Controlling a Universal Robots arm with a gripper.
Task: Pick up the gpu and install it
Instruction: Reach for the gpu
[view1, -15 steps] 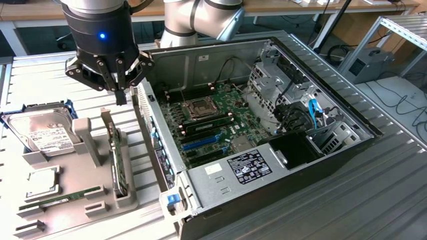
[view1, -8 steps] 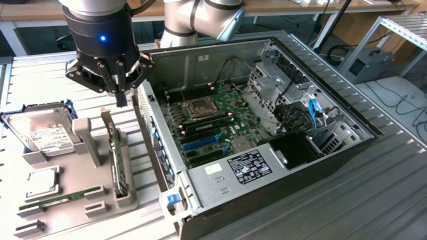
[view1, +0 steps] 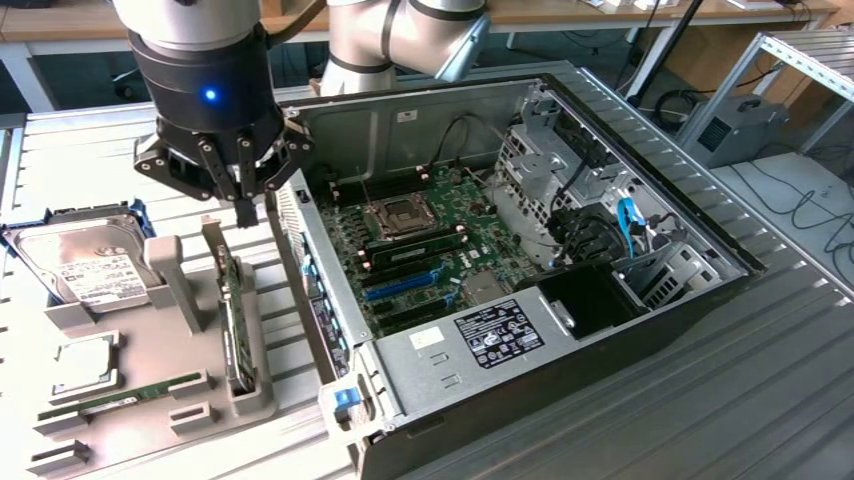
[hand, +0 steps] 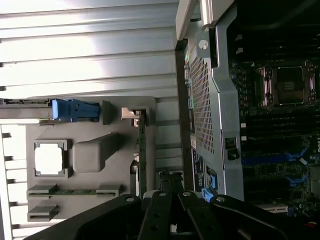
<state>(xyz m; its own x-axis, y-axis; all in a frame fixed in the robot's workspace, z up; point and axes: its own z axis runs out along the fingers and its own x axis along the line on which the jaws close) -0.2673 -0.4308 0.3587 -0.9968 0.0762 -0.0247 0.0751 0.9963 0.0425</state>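
The gpu (view1: 238, 330) stands on edge, thin and dark, slotted in the grey holder (view1: 160, 290).

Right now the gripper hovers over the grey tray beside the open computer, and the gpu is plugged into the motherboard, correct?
No. The exterior view shows the gpu standing on edge in the grey tray, not on the motherboard. The gripper does hover over that tray, beside the open computer.
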